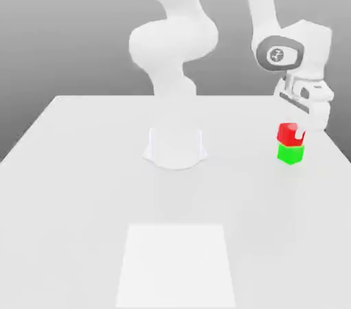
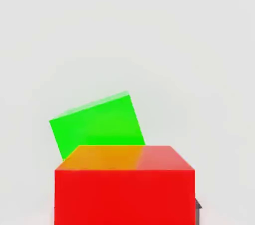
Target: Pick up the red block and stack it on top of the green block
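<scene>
Closest in the hand view, the red block (image 2: 124, 189) looms large, with the green block (image 2: 97, 124) beyond it, turned out of line with its edges. In the exterior view the end effector (image 1: 296, 133) is clamped on the red block (image 1: 288, 133), which sits on or just over the green block (image 1: 291, 154) toward the desk (image 1: 82, 184) edge at the exterior view's right. Given that twist, I judge a release could leave the red one overhanging, so it tips or slides off
</scene>
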Available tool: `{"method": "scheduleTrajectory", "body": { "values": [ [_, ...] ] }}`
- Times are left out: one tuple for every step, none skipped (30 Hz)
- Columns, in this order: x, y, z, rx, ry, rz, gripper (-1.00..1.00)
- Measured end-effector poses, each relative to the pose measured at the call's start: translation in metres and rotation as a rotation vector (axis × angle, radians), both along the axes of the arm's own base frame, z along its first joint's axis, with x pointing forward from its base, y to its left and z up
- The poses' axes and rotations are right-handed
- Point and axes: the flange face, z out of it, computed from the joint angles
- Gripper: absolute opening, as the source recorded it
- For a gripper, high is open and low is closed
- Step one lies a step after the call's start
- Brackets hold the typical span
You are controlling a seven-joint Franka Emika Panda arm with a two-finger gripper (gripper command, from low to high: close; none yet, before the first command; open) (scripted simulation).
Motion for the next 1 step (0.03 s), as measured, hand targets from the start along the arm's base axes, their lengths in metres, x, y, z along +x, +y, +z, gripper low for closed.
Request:
{"method": "scheduleTrajectory", "body": {
  "values": [
    [0.0002,-0.0001,-0.0027,0.002,0.002,-0.001,-1.00]
  ]
}}
